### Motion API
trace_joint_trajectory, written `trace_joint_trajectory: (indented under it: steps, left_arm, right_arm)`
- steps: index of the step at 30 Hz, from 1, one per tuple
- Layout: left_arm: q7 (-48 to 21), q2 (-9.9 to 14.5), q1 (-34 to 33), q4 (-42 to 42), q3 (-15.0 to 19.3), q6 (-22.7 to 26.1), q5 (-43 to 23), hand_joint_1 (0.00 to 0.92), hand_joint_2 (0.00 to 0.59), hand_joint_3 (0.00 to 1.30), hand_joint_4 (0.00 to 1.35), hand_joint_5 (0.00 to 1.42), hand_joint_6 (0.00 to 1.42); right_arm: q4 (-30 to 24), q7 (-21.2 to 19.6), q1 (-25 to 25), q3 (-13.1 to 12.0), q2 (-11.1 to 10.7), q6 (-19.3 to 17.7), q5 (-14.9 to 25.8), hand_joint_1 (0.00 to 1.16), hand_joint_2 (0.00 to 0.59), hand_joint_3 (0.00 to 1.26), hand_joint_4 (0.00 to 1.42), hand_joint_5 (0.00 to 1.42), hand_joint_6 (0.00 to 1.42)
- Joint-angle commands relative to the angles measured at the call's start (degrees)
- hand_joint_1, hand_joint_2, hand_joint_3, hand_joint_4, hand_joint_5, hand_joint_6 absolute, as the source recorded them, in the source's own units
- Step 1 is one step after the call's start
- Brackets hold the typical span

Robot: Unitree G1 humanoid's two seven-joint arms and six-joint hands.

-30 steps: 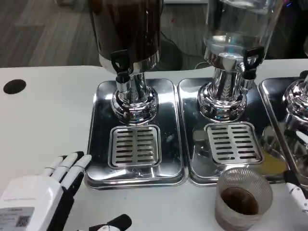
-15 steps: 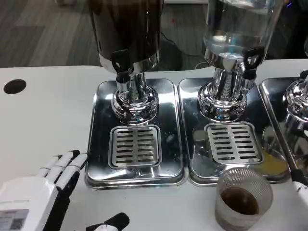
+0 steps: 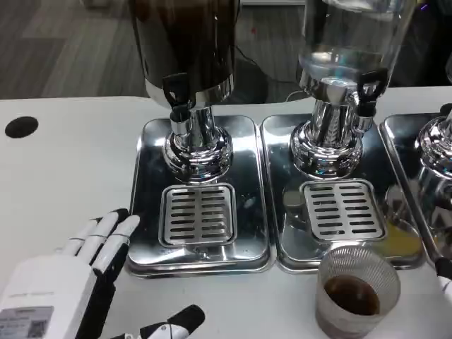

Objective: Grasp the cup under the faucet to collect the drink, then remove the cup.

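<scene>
the left robot hand (image 3: 67,282) is held above the white desk (image 3: 63,183) with fingers apart, gripping nothing, just beside the left of three drip trays (image 3: 199,251), while one cup (image 3: 358,291) of dark drink is standing on the desk before the middle tray (image 3: 339,212), below two faucets (image 3: 180,106).

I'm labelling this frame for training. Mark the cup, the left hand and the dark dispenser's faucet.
cup (image 3: 357,293): head view, on the ribbed clear wall above the dark drink.
left hand (image 3: 63,286): head view, on the white back.
dark dispenser's faucet (image 3: 179,106): head view, on its black lever and spout.
</scene>
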Motion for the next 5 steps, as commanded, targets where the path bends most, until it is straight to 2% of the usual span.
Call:
trace_joint_trajectory:
  steps: [1, 5]
  left_arm:
    - [1.6, -0.3, -0.1, 0.2, -0.7, 0.3, 1.7, 0.000, 0.122, 0.15, 0.03, 0.11, 0.35]
    - [1.7, -0.6, -0.7, 0.7, -1.4, 0.7, 2.2, 0.000, 0.120, 0.15, 0.03, 0.11, 0.35]
  right_arm:
    - [0.1, -0.4, 0.8, -0.6, -1.1, 1.1, -0.7, 0.71, 0.449, 0.16, 0.06, 0.04, 0.00]
    - [0.6, -0.1, 0.6, -0.4, -0.9, 2.2, 0.2, 0.71, 0.444, 0.16, 0.05, 0.04, 0.00]
